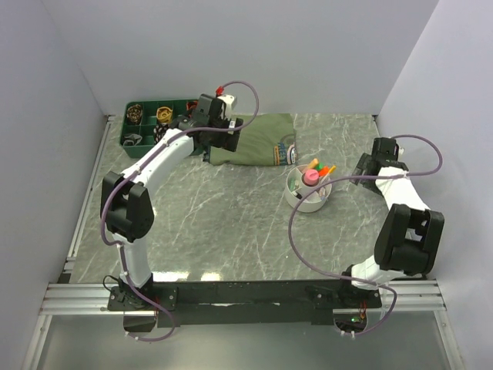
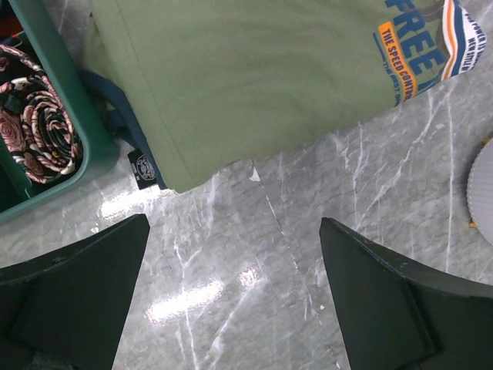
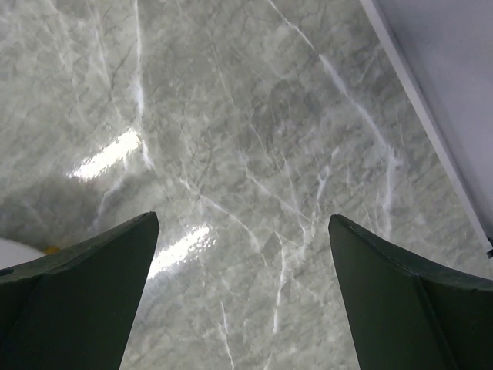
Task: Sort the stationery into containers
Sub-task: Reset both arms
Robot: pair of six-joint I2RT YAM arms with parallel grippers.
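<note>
The stationery [image 1: 312,175] stands inside the white organiser [image 1: 306,204], so I judge the sorting probably done, though I cannot count the pens. My right gripper [image 3: 243,254], just right of the organiser, and my left gripper [image 2: 231,254], well left of it at the cloth [image 2: 254,69] edge, have fingers apart, empty.

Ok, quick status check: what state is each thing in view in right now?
Left claw: open, empty, above bare table by the cloth's edge.
Right claw: open, empty, above bare table.
Organiser: upright, holding stationery.
Pens: standing in the organiser, leaning.
Pink-capped tube: in the organiser, cap up.
Cloth: folded, lying flat.
Tray: at the back left, compartments filled.
</note>
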